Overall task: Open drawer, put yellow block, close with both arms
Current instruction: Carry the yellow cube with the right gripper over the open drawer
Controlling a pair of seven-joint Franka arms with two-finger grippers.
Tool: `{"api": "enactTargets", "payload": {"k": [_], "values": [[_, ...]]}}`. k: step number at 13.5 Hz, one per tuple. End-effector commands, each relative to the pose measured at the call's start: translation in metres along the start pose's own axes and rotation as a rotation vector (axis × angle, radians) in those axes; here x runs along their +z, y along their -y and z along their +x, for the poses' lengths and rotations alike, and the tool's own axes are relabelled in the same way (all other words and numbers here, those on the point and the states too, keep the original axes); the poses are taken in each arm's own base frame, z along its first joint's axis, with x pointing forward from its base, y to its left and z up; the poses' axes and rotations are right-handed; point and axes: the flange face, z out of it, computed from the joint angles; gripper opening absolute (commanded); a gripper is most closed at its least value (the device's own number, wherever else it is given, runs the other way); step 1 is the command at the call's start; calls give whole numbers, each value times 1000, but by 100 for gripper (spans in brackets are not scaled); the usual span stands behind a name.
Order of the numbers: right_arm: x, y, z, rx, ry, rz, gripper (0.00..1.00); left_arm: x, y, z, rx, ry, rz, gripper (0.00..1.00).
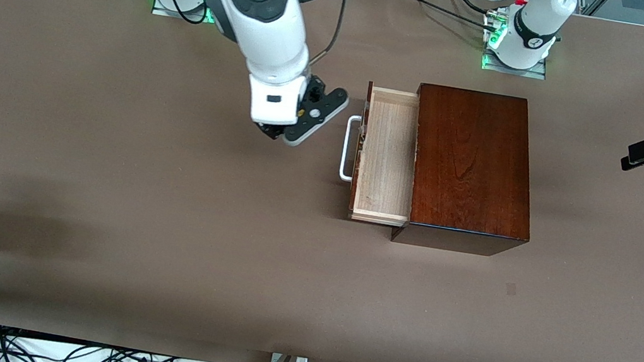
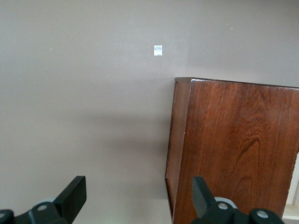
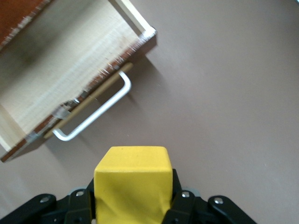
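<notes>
Brown table (image 1: 106,174); open drawer (image 1: 389,153); tape scrap (image 2: 158,50)

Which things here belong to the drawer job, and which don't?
Job: drawer, pulled open; yellow block, held in right gripper over the table before the handle; left gripper, open, waiting.
Not job: white tag; cables.

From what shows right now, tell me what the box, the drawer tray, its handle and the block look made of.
Box: wood, dark reddish glossy finish; grain lines and sheen show.
Drawer: pale unfinished wood, fine grain, with rough chipped edges.
Handle: smooth white bar, possibly painted metal or plastic; unclear.
Yellow block, clamped in the right gripper: matte, uniform yellow; painted wood or plastic, cannot tell.
</notes>
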Motion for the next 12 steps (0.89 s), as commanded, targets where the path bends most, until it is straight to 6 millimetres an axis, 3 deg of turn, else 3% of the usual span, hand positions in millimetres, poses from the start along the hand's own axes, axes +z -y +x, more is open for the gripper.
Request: {"api": "enactTargets", "payload": {"k": [1,3,6,10,12], "values": [[-12,25,24,-70,-25,-23,4,-1,9,-1,-7,3,-11,100],[-2,44,33,-111,-21,-27,4,-6,23,2,-32,-11,-12,100],[11,68,44,-181,-19,-56,4,5,21,17,-38,7,6,100],[24,73,59,-314,-37,-67,3,6,20,17,-40,7,6,100],[42,76,65,-335,-25,-68,3,5,21,17,-41,7,5,100]]}}
